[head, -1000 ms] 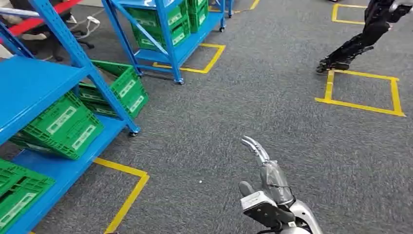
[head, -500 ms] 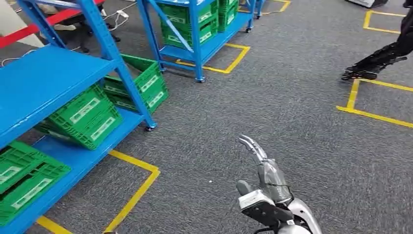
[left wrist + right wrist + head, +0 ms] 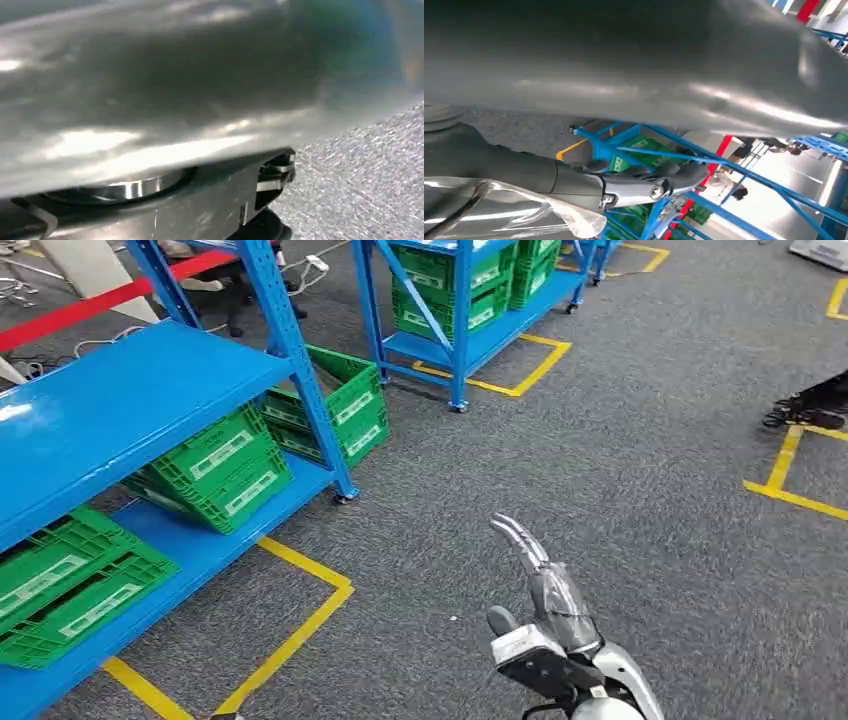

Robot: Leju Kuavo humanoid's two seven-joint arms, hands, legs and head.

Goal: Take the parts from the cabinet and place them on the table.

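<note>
- Blue shelving unit, near left: taken as landmark; steel frame on small castors; bare blue upper shelf; lower shelf just above floor level.
- Green crates on its lower shelf: two stacked, tilted under the upper shelf, two lying flat nearer the camera; an open stack on the floor beyond the far end behind the corner post.
- Second blue shelving unit, beyond the landmark: stacked green crates on its shelves.
- Grey carpet floor: carries both units.
- Yellow tape lines on the carpet: around the landmark's near corner; under the second unit; further outline well to the right.
</note>
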